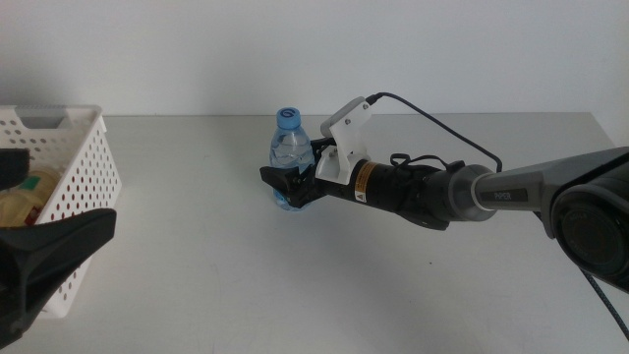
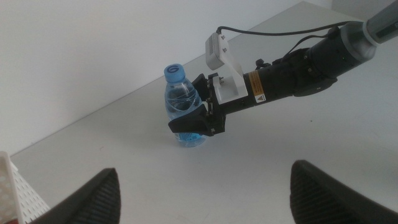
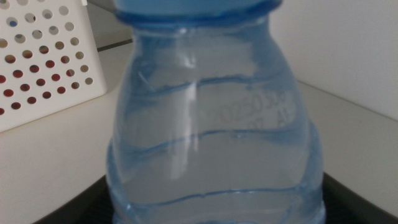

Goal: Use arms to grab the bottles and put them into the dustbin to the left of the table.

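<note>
A clear water bottle (image 1: 288, 144) with a blue cap stands upright near the middle of the table (image 1: 295, 285). My right gripper (image 1: 289, 183) reaches in from the right and is shut on the bottle's lower body, one jaw on each side. In the left wrist view, the bottle (image 2: 180, 98) sits between those jaws (image 2: 196, 119). The bottle (image 3: 211, 124) fills the right wrist view. The white perforated dustbin (image 1: 84, 177) stands at the table's left edge, with something pale yellow and something red inside. My left gripper (image 2: 205, 180) waits open at the near left, beside the dustbin.
A black cable loops over the right arm's wrist camera mount (image 1: 346, 123). A white wall runs behind the table's far edge. The dustbin's wall (image 3: 43, 68) shows behind the bottle in the right wrist view.
</note>
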